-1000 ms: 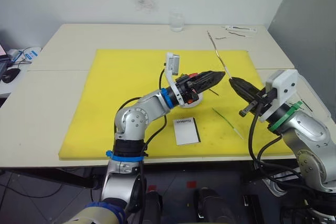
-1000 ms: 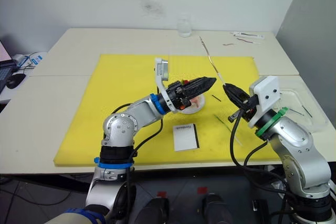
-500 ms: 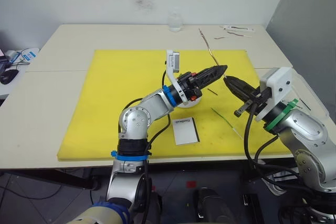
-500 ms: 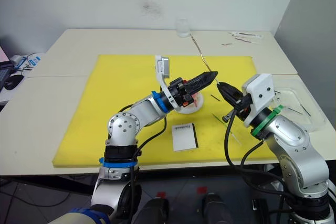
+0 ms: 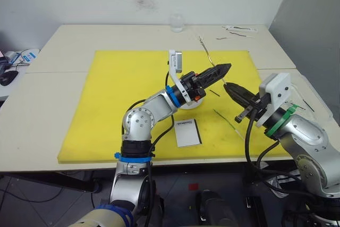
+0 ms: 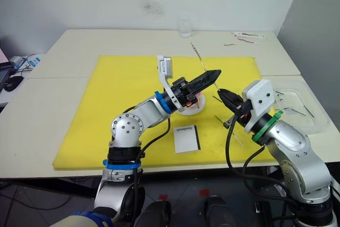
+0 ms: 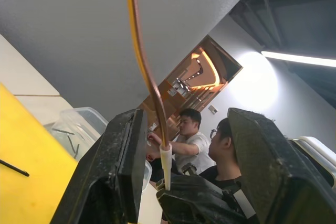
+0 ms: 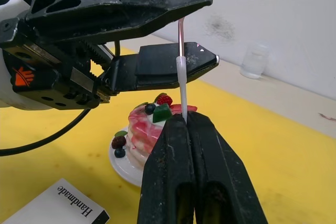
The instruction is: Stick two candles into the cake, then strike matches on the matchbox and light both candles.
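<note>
- Yellow foam mat (image 5: 122,104) covers most of a cream bench (image 5: 79,38). Plain white wall behind, grey one on the right, so nothing fancy room-wise. The left wrist view catches a couple of people (image 7: 191,140) sitting off in the background.
- Clear plastic tray (image 6: 303,107) sits on the bench just off the mat's right edge, with a few short dark sticks in it. A glass (image 5: 176,22) stands at the far edge.
- Left hand (image 5: 226,68) is up over the cake with its fingers spread. Not much change: a second ago the two hands were already close together, and they've barely moved since; the held candle runs right through that gap. Can't tell if it's touching either finger.
- Right hand (image 5: 227,85) is clamped tight on the pale bottom end of that candle, just below the left hand.
- Cake (image 8: 149,124) is on its little white plate under the left hand, nothing stuck in it yet.
- Matchbox (image 5: 187,132) lies flat on the mat, nearer the front edge than the cake.
- Held candle (image 8: 181,77) tilts up and away from the right hand. Looks to me like a handover or regrip before planting it, so we're early on.
- Second candle (image 5: 227,122) lies on the mat below the right hand.
- One match (image 5: 214,93) lies on the mat near the cake.
</note>
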You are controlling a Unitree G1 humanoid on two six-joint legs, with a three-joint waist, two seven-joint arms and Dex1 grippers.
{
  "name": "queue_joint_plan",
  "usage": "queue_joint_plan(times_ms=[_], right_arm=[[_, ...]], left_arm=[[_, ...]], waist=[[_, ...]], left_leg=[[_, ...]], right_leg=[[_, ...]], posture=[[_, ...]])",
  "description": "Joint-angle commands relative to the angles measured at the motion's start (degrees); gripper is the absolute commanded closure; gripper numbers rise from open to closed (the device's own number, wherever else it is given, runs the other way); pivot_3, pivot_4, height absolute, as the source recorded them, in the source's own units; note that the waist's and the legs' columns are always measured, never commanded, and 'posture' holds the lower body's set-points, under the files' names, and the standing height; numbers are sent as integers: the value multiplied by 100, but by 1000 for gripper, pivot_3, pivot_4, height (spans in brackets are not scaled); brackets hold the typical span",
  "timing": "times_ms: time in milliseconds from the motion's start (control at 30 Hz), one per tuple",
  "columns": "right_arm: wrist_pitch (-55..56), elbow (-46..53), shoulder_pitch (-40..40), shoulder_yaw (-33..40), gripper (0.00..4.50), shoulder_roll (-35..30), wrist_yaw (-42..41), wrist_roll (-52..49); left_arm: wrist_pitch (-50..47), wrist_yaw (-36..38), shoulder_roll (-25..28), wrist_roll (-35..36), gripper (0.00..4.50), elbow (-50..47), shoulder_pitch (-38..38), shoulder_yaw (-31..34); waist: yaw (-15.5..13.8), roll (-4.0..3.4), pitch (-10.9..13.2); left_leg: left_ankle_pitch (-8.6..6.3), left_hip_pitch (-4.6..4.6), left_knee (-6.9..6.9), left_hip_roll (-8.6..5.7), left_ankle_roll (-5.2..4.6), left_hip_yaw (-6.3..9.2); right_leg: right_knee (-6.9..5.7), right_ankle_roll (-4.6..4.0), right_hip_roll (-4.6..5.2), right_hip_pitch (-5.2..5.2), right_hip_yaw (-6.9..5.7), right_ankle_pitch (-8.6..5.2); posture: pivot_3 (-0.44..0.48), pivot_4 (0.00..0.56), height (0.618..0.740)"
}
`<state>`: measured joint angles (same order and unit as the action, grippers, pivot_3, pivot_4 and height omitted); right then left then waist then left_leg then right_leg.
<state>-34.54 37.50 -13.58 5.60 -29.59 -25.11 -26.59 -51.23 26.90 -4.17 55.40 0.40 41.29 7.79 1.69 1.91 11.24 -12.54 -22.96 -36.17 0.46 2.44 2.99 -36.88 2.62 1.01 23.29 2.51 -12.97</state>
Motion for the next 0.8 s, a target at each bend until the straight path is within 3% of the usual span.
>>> queue_joint_plan(times_ms=[33,200,433,533,633,800], right_arm=[[138,174,-14,98,4500,31,17,-45],[99,201,-75,85,4500,74,65,-65],[28,224,-144,50,4500,100,77,-102],[-129,213,-190,-6,3871,58,58,-132],[-252,213,-228,-68,2867,5,79,-80],[-339,31,-546,-505,1087,182,359,265]], left_arm=[[-79,56,-2,222,2884,-251,24,-34],[-72,34,6,205,4330,-278,-43,-106],[25,22,46,104,4435,-187,1,-114],[76,73,181,55,4500,-79,123,-62],[135,161,482,27,4500,73,357,71],[437,413,1553,-398,4500,405,865,328]], waist=[[0,0,0],[-1,0,0],[-1,0,0],[-1,0,0],[0,0,0],[37,-1,1]], left_leg=[[0,0,0,0,0,0],[0,-1,0,0,0,0],[0,0,0,0,0,0],[0,0,1,0,0,0],[0,0,1,0,0,1],[0,1,7,3,0,0]], right_leg=[[0,-7,0,0,0,-4],[1,-7,0,0,0,-4],[1,-9,0,0,0,-6],[1,-9,0,0,0,-6],[0,-11,0,1,-1,-6],[-1,-13,-3,5,0,-8]], posture=[[0,150,740],[0,150,740],[0,150,740],[0,150,740],[0,150,740],[0,150,740]])
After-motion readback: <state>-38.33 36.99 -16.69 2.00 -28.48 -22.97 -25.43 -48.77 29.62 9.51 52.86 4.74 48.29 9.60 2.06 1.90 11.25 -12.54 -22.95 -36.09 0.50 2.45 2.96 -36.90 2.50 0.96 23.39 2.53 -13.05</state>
